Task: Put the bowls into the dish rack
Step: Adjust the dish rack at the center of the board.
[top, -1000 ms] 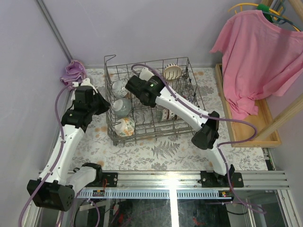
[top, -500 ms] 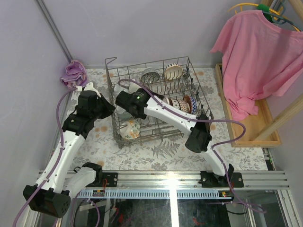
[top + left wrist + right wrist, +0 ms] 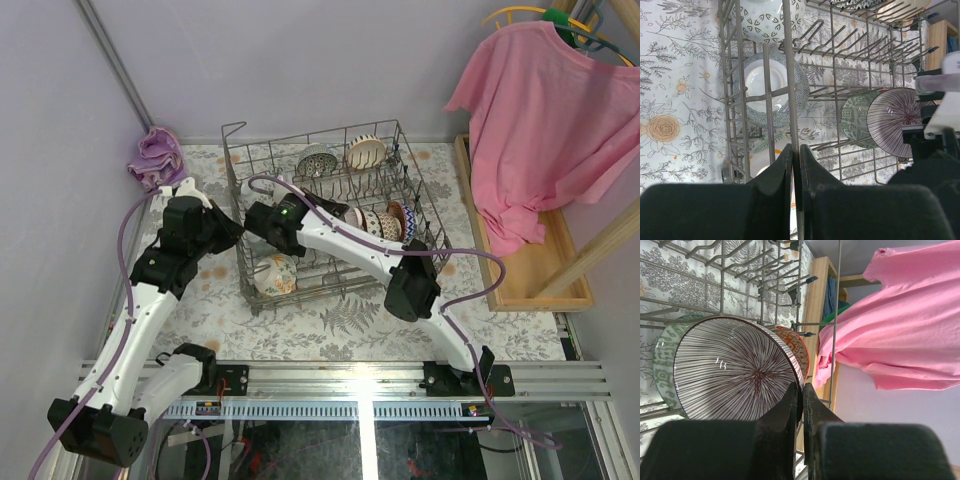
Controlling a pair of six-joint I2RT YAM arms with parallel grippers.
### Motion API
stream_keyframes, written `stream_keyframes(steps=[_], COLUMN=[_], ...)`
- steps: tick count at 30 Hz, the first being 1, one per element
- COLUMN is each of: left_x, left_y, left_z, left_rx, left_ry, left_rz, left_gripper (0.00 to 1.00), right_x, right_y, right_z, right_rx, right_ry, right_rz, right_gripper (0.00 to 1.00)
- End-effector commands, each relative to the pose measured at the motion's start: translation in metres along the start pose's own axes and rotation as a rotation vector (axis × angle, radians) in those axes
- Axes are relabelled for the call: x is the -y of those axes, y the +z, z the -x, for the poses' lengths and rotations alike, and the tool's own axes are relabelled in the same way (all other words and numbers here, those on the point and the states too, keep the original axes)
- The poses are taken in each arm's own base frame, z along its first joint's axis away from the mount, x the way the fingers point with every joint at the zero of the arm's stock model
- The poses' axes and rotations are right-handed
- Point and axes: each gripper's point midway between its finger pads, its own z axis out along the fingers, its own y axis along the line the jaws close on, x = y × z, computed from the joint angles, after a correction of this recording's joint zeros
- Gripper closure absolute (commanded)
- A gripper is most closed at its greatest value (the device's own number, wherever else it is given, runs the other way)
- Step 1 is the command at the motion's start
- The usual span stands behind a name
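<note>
Table (image 3: 330,320) under a leaf-print cover, lilac walls. A pink shirt (image 3: 540,110) hangs at right and a purple rag (image 3: 153,155) lies at the far left. The rack (image 3: 330,283) stands on the far half of the table, roughly centred. Left gripper (image 3: 795,152): at the rack's left wall, fingers pinched tight on one rack wire, tips almost meeting around it. Right gripper (image 3: 801,392): reached into the rack's left part, clenched on the rim of a striped bowl (image 3: 730,372). The striped bowl is on edge inside the rack among the tines, overlapping a green bowl (image 3: 662,365), with an orange bowl (image 3: 799,347) just beside it on the other side. Whether it rests on the tines cannot be told. Other bowls are in the rack. A dotted bowl (image 3: 771,90) stands on edge by the left wall. Two more (image 3: 318,160) (image 3: 365,152) sit at the far end. One (image 3: 275,275) is in the near-left corner, and a row (image 3: 375,222) stands along the right side.
</note>
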Motion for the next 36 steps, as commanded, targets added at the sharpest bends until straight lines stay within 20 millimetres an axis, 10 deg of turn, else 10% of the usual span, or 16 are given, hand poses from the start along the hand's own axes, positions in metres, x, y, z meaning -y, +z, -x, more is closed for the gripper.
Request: stream_keyframes(steps=[1, 12, 28, 36], left_x=[0.008, 0.01, 0.018, 0.037], left_y=[-0.007, -0.01, -0.027, -0.05], left_z=[-0.04, -0.04, -0.03, -0.008], left_rx=[-0.161, -0.163, -0.131, -0.052], left_ry=[0.047, 0.071, 0.1, 0.101], left_rz=[-0.089, -0.102, -0.133, -0.192], left_gripper=[1.0, 0.95, 0.55, 0.49], right_x=[0.007, -0.02, -0.065, -0.044], right_y=[0.006, 0.016, 0.007, 0.0], right_z=[-0.002, -0.007, -0.006, 0.008], right_rx=[-0.005, -0.034, -0.031, -0.002], right_ry=[-0.039, -0.099, -0.149, -0.044], right_rz=[-0.066, -0.061, 0.004, 0.02], right_gripper=[1.0, 1.0, 1.0, 1.0])
